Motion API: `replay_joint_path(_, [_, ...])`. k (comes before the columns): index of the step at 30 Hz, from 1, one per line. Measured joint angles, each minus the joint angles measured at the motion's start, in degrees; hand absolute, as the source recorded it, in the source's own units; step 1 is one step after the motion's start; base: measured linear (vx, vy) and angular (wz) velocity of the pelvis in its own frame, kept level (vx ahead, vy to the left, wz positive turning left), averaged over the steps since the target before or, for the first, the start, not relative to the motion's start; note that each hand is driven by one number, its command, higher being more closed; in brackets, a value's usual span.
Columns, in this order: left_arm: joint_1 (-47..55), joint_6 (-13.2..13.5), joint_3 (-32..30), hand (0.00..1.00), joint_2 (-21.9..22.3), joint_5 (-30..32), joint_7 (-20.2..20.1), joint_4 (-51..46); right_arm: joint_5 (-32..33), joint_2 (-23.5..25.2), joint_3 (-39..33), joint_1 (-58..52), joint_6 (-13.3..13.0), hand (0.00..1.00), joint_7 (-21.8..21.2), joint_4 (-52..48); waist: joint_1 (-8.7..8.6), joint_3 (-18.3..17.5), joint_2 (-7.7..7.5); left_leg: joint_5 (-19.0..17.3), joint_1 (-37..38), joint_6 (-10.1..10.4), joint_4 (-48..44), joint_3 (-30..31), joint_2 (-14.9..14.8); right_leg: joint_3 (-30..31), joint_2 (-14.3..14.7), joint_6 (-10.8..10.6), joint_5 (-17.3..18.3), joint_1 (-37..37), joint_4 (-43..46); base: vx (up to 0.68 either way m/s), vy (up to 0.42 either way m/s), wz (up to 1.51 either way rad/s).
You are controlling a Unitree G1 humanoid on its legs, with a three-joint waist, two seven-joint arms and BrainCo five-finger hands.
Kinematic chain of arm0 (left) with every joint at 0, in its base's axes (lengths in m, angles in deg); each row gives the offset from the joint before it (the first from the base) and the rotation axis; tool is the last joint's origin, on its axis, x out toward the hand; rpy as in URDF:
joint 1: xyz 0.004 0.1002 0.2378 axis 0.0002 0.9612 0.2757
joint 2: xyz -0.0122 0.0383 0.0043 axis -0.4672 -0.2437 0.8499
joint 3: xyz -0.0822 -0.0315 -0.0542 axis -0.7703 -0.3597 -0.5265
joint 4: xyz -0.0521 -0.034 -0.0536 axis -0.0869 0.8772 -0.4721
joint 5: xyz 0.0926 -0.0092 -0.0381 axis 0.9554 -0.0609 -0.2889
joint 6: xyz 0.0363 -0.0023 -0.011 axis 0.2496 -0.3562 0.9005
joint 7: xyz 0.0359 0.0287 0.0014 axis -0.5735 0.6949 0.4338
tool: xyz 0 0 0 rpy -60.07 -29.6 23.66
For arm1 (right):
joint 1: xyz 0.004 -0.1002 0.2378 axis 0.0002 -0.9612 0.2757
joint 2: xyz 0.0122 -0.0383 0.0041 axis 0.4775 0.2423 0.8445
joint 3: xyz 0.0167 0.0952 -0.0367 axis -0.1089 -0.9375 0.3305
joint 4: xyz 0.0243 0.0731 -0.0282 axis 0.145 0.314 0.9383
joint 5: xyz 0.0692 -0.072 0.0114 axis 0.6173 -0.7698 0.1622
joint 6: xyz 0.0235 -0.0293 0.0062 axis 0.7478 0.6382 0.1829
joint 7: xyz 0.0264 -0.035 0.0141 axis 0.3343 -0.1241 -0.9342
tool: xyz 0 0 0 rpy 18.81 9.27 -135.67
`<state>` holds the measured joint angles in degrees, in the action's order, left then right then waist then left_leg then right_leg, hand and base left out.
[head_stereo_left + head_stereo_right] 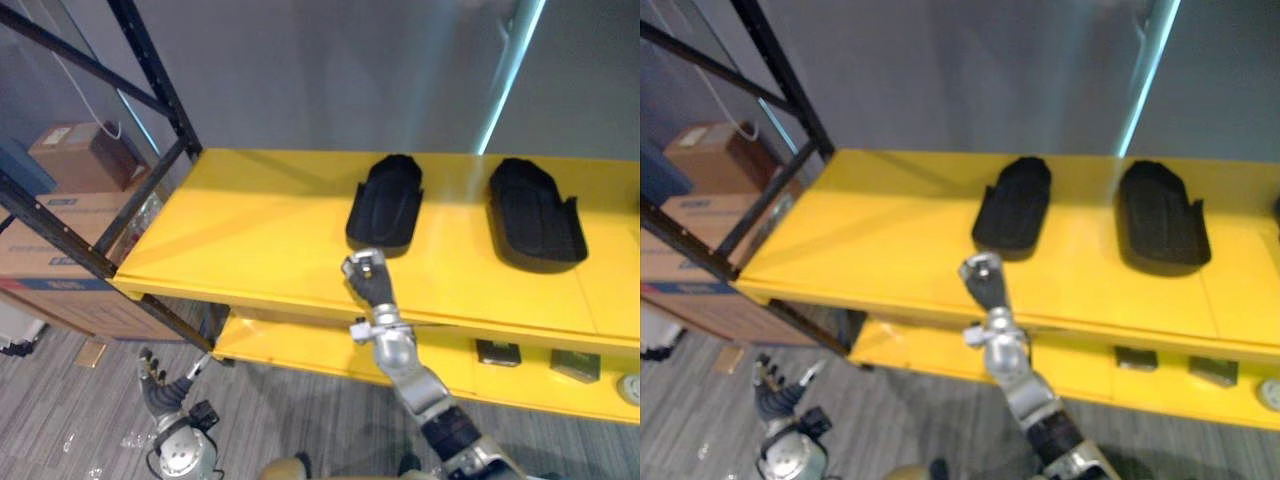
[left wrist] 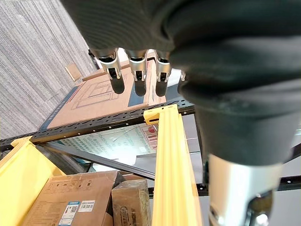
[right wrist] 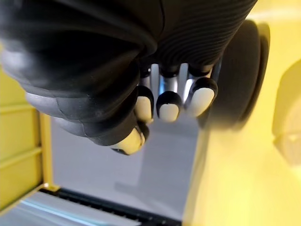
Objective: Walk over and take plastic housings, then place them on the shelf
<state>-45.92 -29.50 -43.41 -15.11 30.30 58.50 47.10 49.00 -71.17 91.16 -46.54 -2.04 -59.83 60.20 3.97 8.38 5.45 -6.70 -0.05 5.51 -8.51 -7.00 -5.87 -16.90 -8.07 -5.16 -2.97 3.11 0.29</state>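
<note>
1. The left hand [image 1: 155, 388] is being held low, near the shelf's outer corner. Its fingers are straight and relaxed, and nothing is being carried in it. It is judged to be idle.
2. The right hand [image 1: 366, 277] is being held up at the front edge of the yellow shelf [image 1: 250, 235]. Its fingers are curled in and nothing is being gripped. It is just short of the left housing [image 1: 387, 203] and apart from it.
3. Two black plastic housings are being carried by the top board: the left housing and the right housing [image 1: 533, 213]. They are lying flat, lengthwise and well apart, probably so that each is being left room to sit steady.
4. Three small items [image 1: 497, 352] are being stored on the lower board.
5. Two cardboard boxes [image 1: 75, 155] are being stacked behind the black frame [image 1: 150, 70].
</note>
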Motion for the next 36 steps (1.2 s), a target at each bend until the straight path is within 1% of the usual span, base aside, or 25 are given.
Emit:
replay_joint_path(4, [0.06,0.02,0.38,0.0,-0.02,0.0,-0.67,0.42,-0.45,-0.8,-3.5,2.56,2.21,1.0,0.22,5.25,0.27,-0.02,0.02,0.06,-0.03,0.01,-0.01,0.25,-0.03,-0.2,0.07,0.01,0.0,0.21,0.01,-0.02,0.0,0.04])
replay_joint_path(7, [-0.12,0.04,0.43,0.0,-0.04,-0.01,-0.81,1.56,-0.53,-1.38,-6.7,5.91,2.78,1.0,0.31,10.2,0.44,-0.02,0.03,0.17,-0.03,-0.02,-0.01,0.27,-0.02,-0.2,0.07,0.04,-0.03,0.23,0.08,0.0,0.0,0.0])
replay_joint_path(10, [-0.15,0.09,0.49,0.0,-0.05,-0.04,-1.08,1.7,-0.34,-2.84,-9.92,8.39,3.22,1.0,0.55,13.58,1.01,0.04,0.13,0.31,-0.02,-0.01,-0.01,0.36,0.04,-0.31,0.05,0.05,-0.03,0.35,0.08,0.0,0.0,0.0])
replay_joint_path(12, [-0.43,0.19,0.5,0.0,-0.05,-0.1,-1.16,1.7,-0.18,-3.61,-11.47,9.91,3.22,1.0,0.51,15.64,1.52,0.06,0.31,0.36,0.0,-0.03,-0.02,0.45,0.11,-0.39,0.02,0.05,-0.03,0.44,0.09,0.0,0.006,0.02])
replay_joint_path(14, [-0.48,0.39,0.5,0.0,-0.05,-0.2,-1.38,1.7,0.14,-4.29,-12.54,11.46,3.2,1.0,0.1,17.38,1.6,0.13,0.59,0.47,0.02,-0.15,0.0,0.83,0.33,-0.62,-0.12,0.05,-0.02,0.63,0.09,0.0,0.017,0.08])
replay_joint_path(17, [-0.78,0.4,0.5,0.0,-0.04,-0.44,-1.61,1.7,0.28,-5.72,-13.21,14.13,3.21,1.0,-0.48,19.85,1.6,0.58,1.42,0.67,0.03,-0.41,0.02,1.57,0.76,-1.34,-0.58,0.03,-0.02,1.03,0.22,-0.02,0.024,0.12])
replay_joint_path(19, [-0.95,0.4,0.48,0.0,-0.06,-0.51,-2.06,1.69,0.45,-6.18,-13.97,16.03,3.2,1.0,-1.38,21.65,1.71,0.76,1.79,0.98,-0.01,-0.53,0.13,1.66,0.97,-1.69,-0.8,0.03,-0.01,1.05,0.42,-0.03,0.018,0.09])
replay_joint_path(20, [-1.1,0.4,0.48,0.0,-0.06,-0.55,-2.58,1.69,1.1,-6.5,-14.67,17.52,3.2,1.0,-2.43,22.72,2.07,0.92,2.08,1.05,0.0,-0.56,0.15,1.71,0.98,-1.74,-0.84,0.03,0.0,1.05,0.62,-0.03,0.009,0.03])
replay_joint_path(25, [-1.12,0.4,0.49,0.0,-0.06,-0.63,-2.77,1.69,1.65,-7.49,-15.08,19.89,3.19,1.0,-4.87,24.64,2.37,1.3,2.8,1.34,0.05,-0.62,0.25,1.83,1.02,-1.85,-0.96,0.01,0.02,1.0,1.06,-0.03,0.004,0.01])
replay_joint_path(26, [-1.12,0.4,0.48,0.0,-0.07,-0.62,-2.79,1.69,2.49,-7.9,-15.09,20.15,3.18,1.0,-5.51,25.16,2.39,1.34,2.88,1.54,0.06,-0.61,0.41,1.9,1.03,-1.92,-0.98,0.01,0.03,0.97,1.1,0.0,0.0,0.0])
replay_joint_path(32, [-1.17,0.4,0.5,0.0,-0.06,-0.63,-3.18,1.69,2.52,-9.71,-15.22,21.93,2.95,1.0,-7.34,28.6,2.75,1.38,2.97,2.17,0.29,-0.6,1.14,2.06,1.08,-2.08,-1.04,0.02,0.09,0.86,1.38,0.0,0.0,0.0])
replay_joint_path(33, [-1.35,0.4,0.5,0.0,-0.06,-0.64,-3.2,1.7,2.51,-10.15,-15.23,22.48,2.93,1.0,-7.45,29.41,3.08,1.41,3.02,2.25,0.44,-0.59,1.25,2.06,1.08,-2.08,-1.07,0.05,0.19,0.86,1.56,0.0,0.0,0.0])
replay_joint_path(36, [-1.64,0.4,0.5,0.0,-0.06,-0.68,-3.32,1.7,2.5,-10.56,-15.22,23.03,1.95,1.0,-7.47,30.81,3.29,1.6,3.13,2.79,1.12,-0.64,2.26,2.26,1.28,-2.24,-1.36,0.04,0.77,0.84,2.43,0.0,0.002,0.03])
